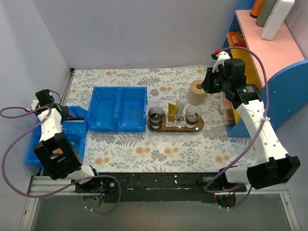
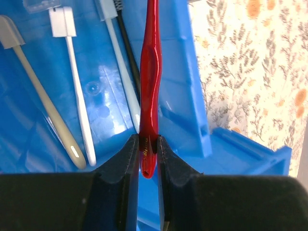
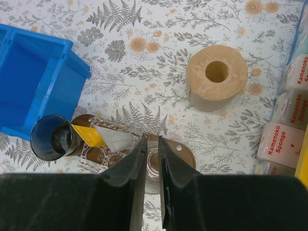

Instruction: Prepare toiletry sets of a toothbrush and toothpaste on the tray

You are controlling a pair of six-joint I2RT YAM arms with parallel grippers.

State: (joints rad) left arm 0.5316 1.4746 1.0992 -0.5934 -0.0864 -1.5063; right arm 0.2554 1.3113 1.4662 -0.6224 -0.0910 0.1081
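My left gripper (image 2: pixel 149 144) is shut on the lower handle of a red toothbrush (image 2: pixel 150 72), which points away over the blue bin (image 2: pixel 187 110). From above, this gripper (image 1: pixel 67 114) hangs over the left bin (image 1: pixel 77 144). The dark wooden tray (image 1: pixel 199 126) holds two dark cups (image 1: pixel 156 115) and a clear holder. A yellow toothpaste (image 1: pixel 171 111) stands in the holder with a pale tube (image 1: pixel 180 109) beside it. My right gripper (image 3: pixel 152 140) hovers high above the tray's (image 3: pixel 185 151) right end. Its jaws are narrowly open with nothing between them. The toothpaste (image 3: pixel 89 135) lies left of it.
Several more toothbrushes, white (image 2: pixel 77 96) and beige (image 2: pixel 43 101), lie in the left bin. A two-compartment blue bin (image 1: pixel 118 108) sits left of the tray. A paper roll (image 1: pixel 196 91) stands behind the tray. Packed sponges (image 3: pixel 284 139) and a blue and pink shelf (image 1: pixel 269 53) line the right side.
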